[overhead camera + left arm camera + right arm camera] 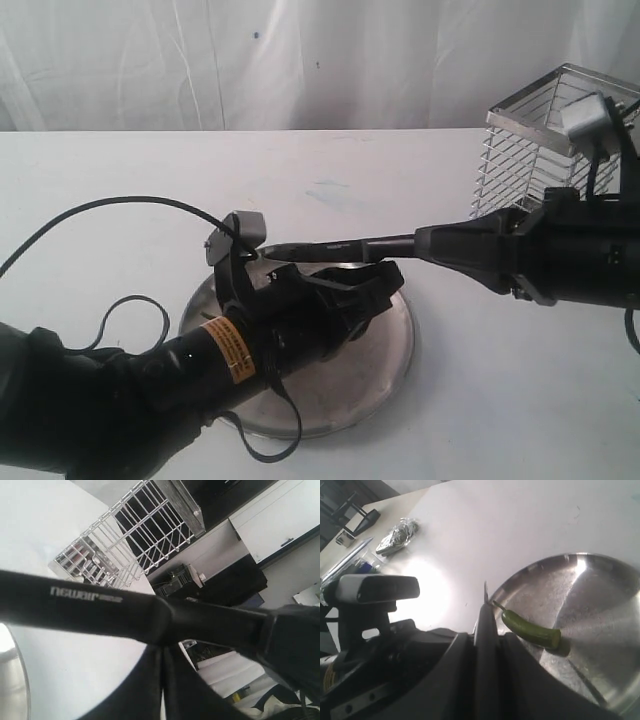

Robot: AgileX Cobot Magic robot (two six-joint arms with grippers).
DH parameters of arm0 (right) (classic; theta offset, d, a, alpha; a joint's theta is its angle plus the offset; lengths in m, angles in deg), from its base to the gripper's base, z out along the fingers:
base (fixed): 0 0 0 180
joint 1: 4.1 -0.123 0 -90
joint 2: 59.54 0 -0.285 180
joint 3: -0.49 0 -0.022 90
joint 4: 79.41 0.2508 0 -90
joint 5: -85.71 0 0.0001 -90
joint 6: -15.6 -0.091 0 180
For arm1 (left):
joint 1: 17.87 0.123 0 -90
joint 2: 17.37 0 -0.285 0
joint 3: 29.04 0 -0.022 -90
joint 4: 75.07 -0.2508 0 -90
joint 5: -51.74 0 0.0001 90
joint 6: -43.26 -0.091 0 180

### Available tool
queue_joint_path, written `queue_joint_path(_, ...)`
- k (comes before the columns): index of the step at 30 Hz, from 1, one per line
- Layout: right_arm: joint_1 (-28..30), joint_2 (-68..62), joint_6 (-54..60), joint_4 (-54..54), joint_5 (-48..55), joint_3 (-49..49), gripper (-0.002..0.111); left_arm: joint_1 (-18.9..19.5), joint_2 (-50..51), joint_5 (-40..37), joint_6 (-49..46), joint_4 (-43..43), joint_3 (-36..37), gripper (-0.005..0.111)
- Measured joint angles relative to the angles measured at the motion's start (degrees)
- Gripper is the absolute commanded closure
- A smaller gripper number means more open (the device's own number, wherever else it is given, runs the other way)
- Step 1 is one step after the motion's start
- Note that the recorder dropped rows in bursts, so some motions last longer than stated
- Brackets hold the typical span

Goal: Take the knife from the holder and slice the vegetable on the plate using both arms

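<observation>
exterior view: a white table (400, 190) runs back to a pale curtain (300, 60). the holder (545, 140) stands upright at the far right, with the right arm (590, 250) and its wrist camera partly in front of it. the left arm (180, 370) lies across the plate (340, 390) from the near left and covers much of it, so the vegetable is hidden here. a loose black cable (100, 210) arcs over the table on the left. the right gripper (425, 243) pinches the knife (330, 247) by its handle. the knife is level and points left above the plate's far rim. the left gripper (380, 285) sits just under it, jaws pressed together on nothing. bare table lies open at near right and far left.

left wrist view: the matte black blade crosses the whole view and bears small white lettering. the left fingers (145, 690) meet in a thin seam just below it; contact cannot be told. the holder's wire walls rise beyond, well apart.

right wrist view: the blade shows edge-on between the right jaws. the vegetable (530, 630) lies on the plate near its rim, just beside the knife tip, glossy green with a curved stem, and no gripper touches it.
</observation>
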Motion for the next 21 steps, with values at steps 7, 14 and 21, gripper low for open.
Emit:
queue_joint_path(7, 0.00, 0.00, -4.65, -5.35, 0.11, 0.00, 0.108, -0.15, 0.12, -0.49, -0.11, 0.65, 0.00, 0.107)
queue_joint_path(14, 0.00, 0.00, -4.99, -7.99, 0.37, 0.00, 0.108, -0.15, 0.12, -0.49, -0.62, 1.63, 0.00, 0.107)
queue_joint_path(21, 0.00, 0.00, -4.99, -8.21, -0.49, 0.00, 0.108, -0.15, 0.12, -0.16, -1.65, 1.96, 0.59, 0.107)
